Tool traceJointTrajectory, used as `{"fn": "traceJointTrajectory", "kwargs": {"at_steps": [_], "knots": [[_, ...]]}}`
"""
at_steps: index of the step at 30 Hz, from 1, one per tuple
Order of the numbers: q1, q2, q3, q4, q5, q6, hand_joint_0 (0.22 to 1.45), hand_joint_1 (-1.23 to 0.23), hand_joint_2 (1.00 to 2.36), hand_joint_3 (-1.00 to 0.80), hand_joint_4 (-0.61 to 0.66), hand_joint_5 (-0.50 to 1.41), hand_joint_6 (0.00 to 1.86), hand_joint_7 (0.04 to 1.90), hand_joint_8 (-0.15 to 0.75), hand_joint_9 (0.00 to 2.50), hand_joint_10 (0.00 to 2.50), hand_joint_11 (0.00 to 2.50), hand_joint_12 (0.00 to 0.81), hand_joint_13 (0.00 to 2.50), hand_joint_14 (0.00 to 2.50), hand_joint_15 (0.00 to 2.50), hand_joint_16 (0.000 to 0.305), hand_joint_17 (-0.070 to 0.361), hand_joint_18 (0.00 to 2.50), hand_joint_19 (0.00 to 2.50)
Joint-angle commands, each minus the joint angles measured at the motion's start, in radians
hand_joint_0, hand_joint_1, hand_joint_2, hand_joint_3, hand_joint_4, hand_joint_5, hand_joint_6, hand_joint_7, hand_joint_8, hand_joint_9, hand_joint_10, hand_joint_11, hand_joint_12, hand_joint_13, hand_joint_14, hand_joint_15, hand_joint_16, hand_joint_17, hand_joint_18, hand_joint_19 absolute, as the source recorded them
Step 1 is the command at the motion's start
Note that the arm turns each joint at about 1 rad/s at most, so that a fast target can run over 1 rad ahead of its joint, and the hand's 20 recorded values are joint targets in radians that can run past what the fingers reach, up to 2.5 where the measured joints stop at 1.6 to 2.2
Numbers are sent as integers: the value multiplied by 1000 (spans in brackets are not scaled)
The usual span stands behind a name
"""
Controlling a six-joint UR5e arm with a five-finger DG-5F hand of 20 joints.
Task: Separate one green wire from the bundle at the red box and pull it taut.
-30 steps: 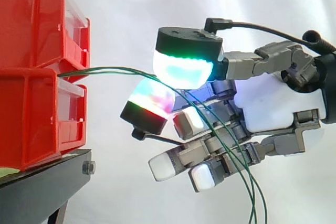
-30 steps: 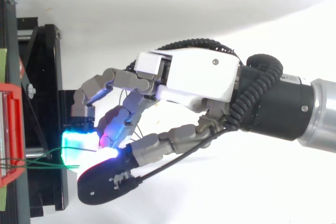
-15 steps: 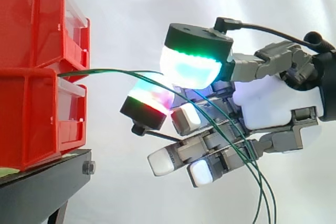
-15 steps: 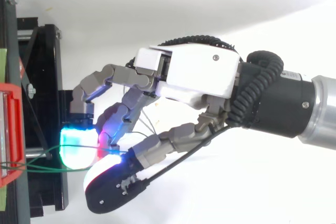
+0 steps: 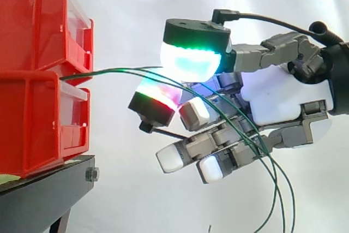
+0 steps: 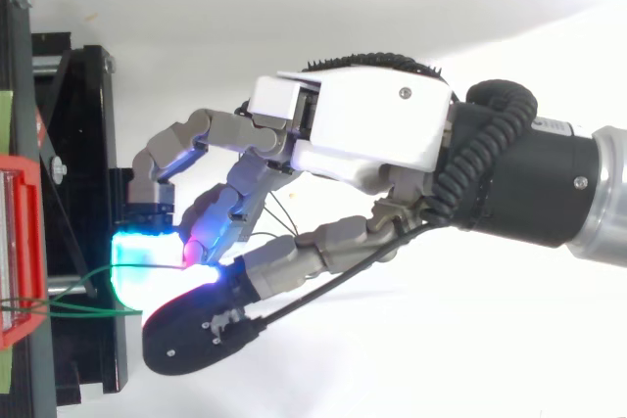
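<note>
My hand [image 5: 272, 102] is curled round the thin green wires [image 5: 109, 71], which pass between two glowing pads [image 5: 191, 61]. The wires leave the front edge of the red plastic boxes [image 5: 32, 118], arch across open room to me, then hang in slack loops below. The boxes sit on a black stand [image 5: 43, 195].

Side view: a close camera at bin height looks level across the work, with the red bins [image 5: 32, 107] at frame left and the hand [image 5: 278, 102] entering from the right. Top view: a close overhead camera looks straight down. Both views share the bins, the black stand [image 5: 38, 195], the green wires [image 5: 109, 70] and the hand.
</note>
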Motion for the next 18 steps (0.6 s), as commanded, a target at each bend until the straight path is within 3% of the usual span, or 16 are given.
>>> {"fn": "traceJointTrajectory", "kwargs": {"at_steps": [1, 8, 10, 13, 18], "knots": [[-3, 2, 8, -32, -9, 0, 672, -912, 1005, -446, 41, -164, 913, 880, 247, 1068, 26, 757, 317, 774, 20, 452, 51, 115, 764, 656], [-9, 2, 10, -52, -23, 0, 582, -895, 1000, -500, 87, -159, 905, 865, 248, 1088, 26, 759, 316, 781, 20, 453, 51, 115, 768, 659], [-9, 4, 10, -52, -27, 0, 522, -801, 1000, -500, 97, -146, 892, 877, 257, 1116, 24, 752, 329, 797, 18, 466, 53, 120, 783, 658], [-12, 4, 10, -52, -27, 0, 530, -618, 1000, -500, 95, -132, 872, 914, 267, 1166, 23, 762, 328, 808, 18, 463, 53, 120, 780, 670], [-16, 13, 11, -52, -27, -8, 567, -579, 1007, -422, 78, -131, 859, 936, 264, 1171, 26, 758, 324, 807, 19, 473, 52, 117, 761, 680]]}}
